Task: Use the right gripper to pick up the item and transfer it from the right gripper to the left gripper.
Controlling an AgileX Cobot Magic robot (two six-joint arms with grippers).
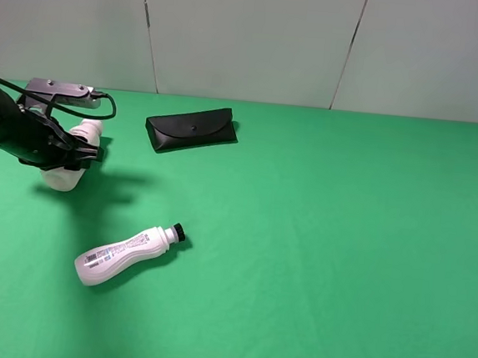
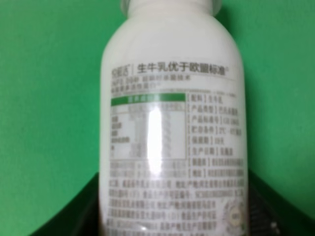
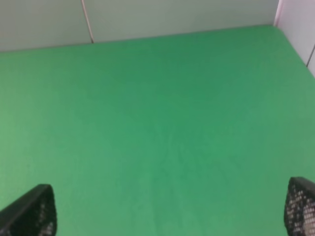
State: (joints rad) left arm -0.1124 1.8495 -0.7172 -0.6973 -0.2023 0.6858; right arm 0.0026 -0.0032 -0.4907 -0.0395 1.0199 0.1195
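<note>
a green tabletop (image 1: 343,238) is seen from a high camera, backed by pale grey wall panels. at the far left, the left arm's black gripper (image 1: 72,158) is held above the cloth, and a small white bottle (image 1: 75,155) is clamped between its jaws. a black cable loops over the top of that arm. in the left wrist view the same white bottle (image 2: 172,128) fills the frame, with a printed label of small text and a green band, and the black jaws are seen pressed at either side of its lower part. the print is blurred and cannot be read reliably.

nearer the front of the table, a second white bottle with a black cap (image 1: 128,255) is laid on its side on the cloth, well apart from the gripper, cap pointing toward the table's middle. toward the back, a black glasses case (image 1: 191,130) is laid flat and closed.

the right arm is not seen in the high view. in the right wrist view only bare green cloth is shown, with the two dark fingertips (image 3: 30,212) of the right gripper (image 3: 167,209) spread wide at the frame's corners and nothing held between them.
</note>
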